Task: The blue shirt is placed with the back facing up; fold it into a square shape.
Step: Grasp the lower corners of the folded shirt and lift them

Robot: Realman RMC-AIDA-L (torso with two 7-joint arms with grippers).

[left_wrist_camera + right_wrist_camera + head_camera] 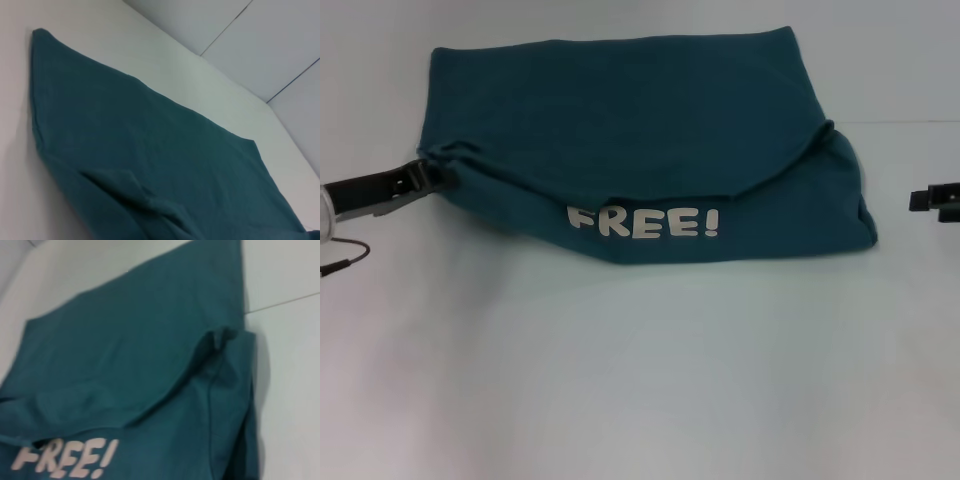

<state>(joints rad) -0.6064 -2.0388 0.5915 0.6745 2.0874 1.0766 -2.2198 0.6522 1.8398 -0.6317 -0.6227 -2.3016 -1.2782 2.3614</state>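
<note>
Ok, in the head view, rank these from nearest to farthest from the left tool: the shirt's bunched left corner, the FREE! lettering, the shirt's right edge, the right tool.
1. The bunched left corner of the blue shirt, right at the left tool.
2. The FREE! lettering, on the middle front strip.
3. The shirt's right edge.
4. The right tool, off the cloth at the far right.

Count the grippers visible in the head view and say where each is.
2. The left gripper is at the shirt's left edge, touching the cloth. The right gripper is at the right, apart from the shirt.
</note>
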